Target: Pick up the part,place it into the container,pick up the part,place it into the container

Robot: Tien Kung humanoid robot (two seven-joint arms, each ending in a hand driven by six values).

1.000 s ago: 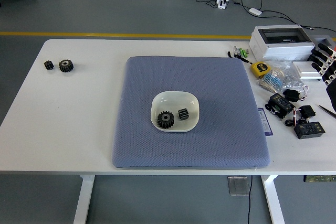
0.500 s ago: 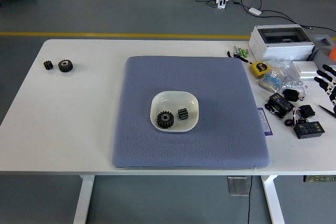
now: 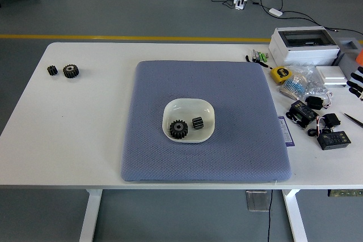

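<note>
1. Looking down from the head view, a white table (image 3: 74,134) carried a blue-grey padded mat (image 3: 227,140) across its middle.
2. A white bowl (image 3: 189,106) sat near the mat's centre.
3. Inside the bowl lay a large black gear (image 3: 178,129) on the left and a small black gear (image 3: 197,123) just beside it on the right.
4. Two spare gears (image 3: 64,71), one small and one larger, rested side by side near the table's far left corner, well apart from the mat.
5. The right hand (image 3: 357,82) showed only as a sliver at the picture's right edge, over the clutter; whether it was clenched or released could not be told.
6. A white box (image 3: 303,46), a yellow tape measure (image 3: 278,74) and black electronic parts (image 3: 317,123) lay right of the mat.
</note>
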